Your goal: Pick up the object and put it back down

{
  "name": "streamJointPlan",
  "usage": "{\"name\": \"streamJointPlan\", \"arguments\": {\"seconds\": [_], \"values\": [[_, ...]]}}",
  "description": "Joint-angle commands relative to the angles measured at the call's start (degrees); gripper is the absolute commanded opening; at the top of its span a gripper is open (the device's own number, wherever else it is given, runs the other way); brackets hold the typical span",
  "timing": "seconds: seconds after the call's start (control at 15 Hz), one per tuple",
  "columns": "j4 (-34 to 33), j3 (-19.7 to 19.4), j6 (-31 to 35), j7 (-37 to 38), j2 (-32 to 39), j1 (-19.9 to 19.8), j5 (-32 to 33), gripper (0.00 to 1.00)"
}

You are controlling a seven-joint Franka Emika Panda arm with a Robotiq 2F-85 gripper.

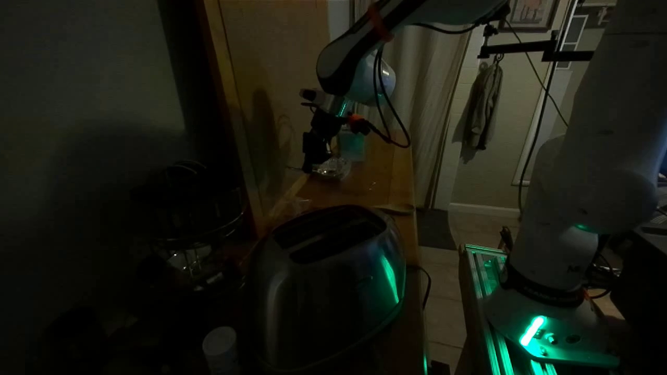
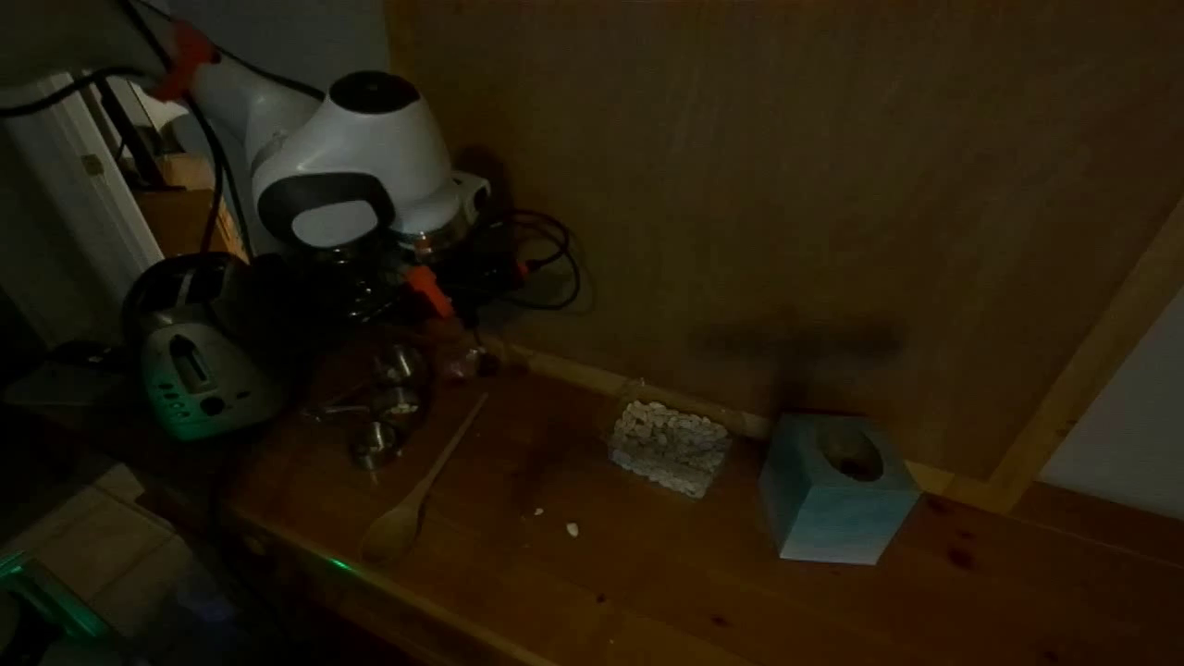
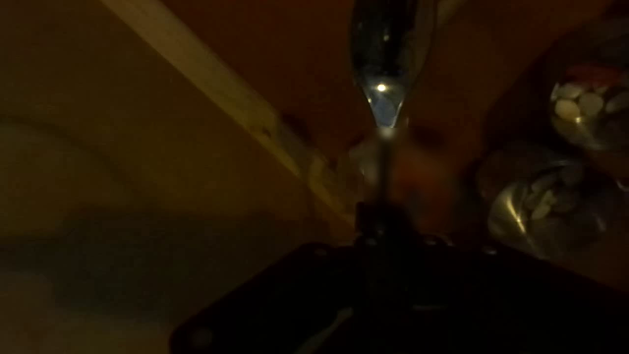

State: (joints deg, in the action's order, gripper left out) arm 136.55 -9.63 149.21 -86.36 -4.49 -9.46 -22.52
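A shiny metal utensil, spoon-like in shape, (image 3: 390,49) is the object; its wide end reaches to the top of the wrist view and its thin neck runs down to my gripper (image 3: 384,209). The dark fingers are shut on that neck, though darkness and blur hide the contact itself. In an exterior view the gripper (image 1: 308,167) is above the wooden counter (image 1: 375,187), beside the upright board, and a thin sliver of the utensil (image 1: 294,168) sticks out sideways. The arm's cables and shadow mostly obscure the fingers in the remaining view.
Metal cups holding white pieces (image 3: 587,110) stand close by. A wooden spoon (image 2: 421,504), a clear tub of white pieces (image 2: 671,449) and a blue tissue box (image 2: 837,499) occupy the counter. The toaster (image 1: 333,297) and wooden board (image 2: 740,185) are obstacles.
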Motion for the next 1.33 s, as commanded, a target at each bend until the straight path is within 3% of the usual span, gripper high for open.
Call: {"name": "streamJointPlan", "arguments": {"seconds": [0.0, 0.13, 0.4, 0.8, 1.27], "values": [[-0.35, -1.59, 0.66, 13.44, 3.21, -2.82, 15.74, 0.06], [-1.47, -2.82, -1.76, 20.6, 4.97, -3.8, 23.88, 0.06], [-2.81, -3.96, -5.15, 25.78, 7.59, -4.28, 28.87, 0.06], [-4.41, -3.92, -8.73, 27.73, 10.5, -4.62, 27.74, 0.06], [-5.46, -3.92, -7.39, 29.91, 14.27, -5.95, 27.39, 0.06]]}}
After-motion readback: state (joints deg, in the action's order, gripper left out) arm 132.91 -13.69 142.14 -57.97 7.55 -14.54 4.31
